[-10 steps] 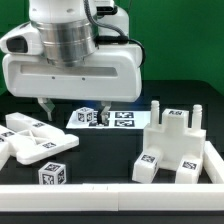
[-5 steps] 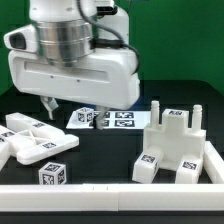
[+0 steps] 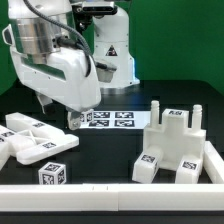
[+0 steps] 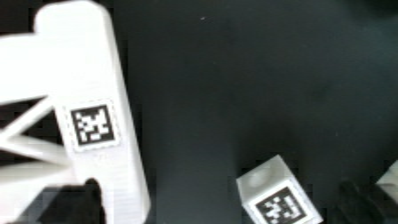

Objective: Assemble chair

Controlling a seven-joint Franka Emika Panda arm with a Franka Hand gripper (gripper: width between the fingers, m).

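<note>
Plain flat green backdrop wall [image 3: 175, 40] fills the rear under even, diffuse light, behind a matte black tabletop [image 3: 110, 150] that carries the thin white marker board [image 3: 108, 118] near its middle and is bordered by a low white rail [image 3: 100, 200] along the front and the exterior view's right edge.

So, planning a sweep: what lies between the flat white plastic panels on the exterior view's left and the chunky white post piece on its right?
Nothing: bare black table there, as the exterior view shows.
</note>
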